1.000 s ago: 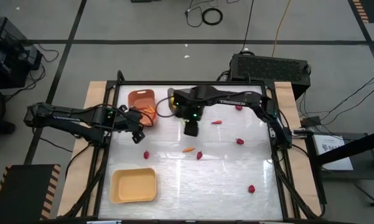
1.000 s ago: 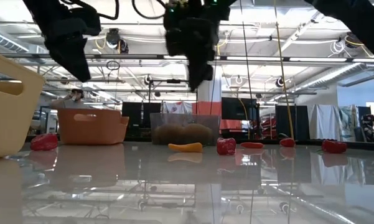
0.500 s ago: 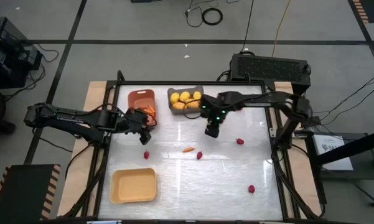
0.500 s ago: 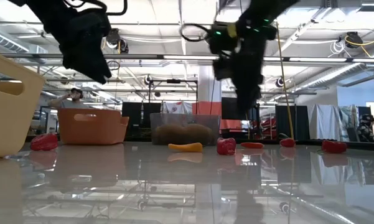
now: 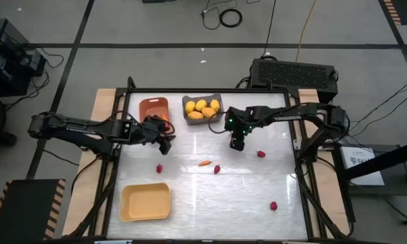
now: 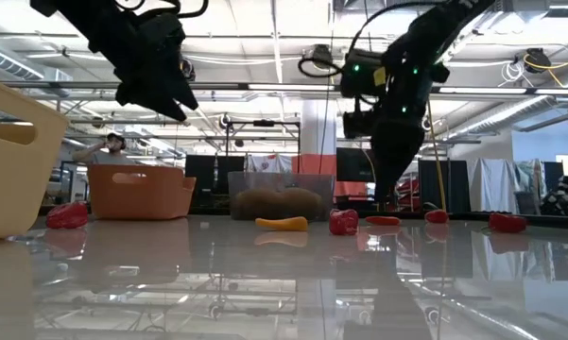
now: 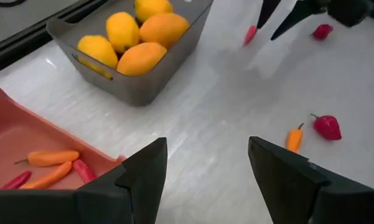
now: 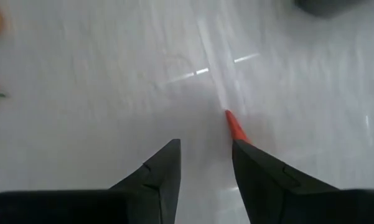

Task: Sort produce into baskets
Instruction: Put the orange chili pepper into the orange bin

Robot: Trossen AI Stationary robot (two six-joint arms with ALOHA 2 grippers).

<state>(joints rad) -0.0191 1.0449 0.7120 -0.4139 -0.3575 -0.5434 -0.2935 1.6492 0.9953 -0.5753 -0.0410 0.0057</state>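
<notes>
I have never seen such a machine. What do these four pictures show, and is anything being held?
It is a robot with two dark arms at a table. One picture looks straight down, one looks level across the tabletop, and two come from cameras on the wrists. The left hand is open and empty, next to the orange bin. The right hand is open above a thin red piece; nothing is held. A grey bin holds yellow fruits, and the yellow bin is empty. Small red pieces and an orange stick lie loose.
</notes>
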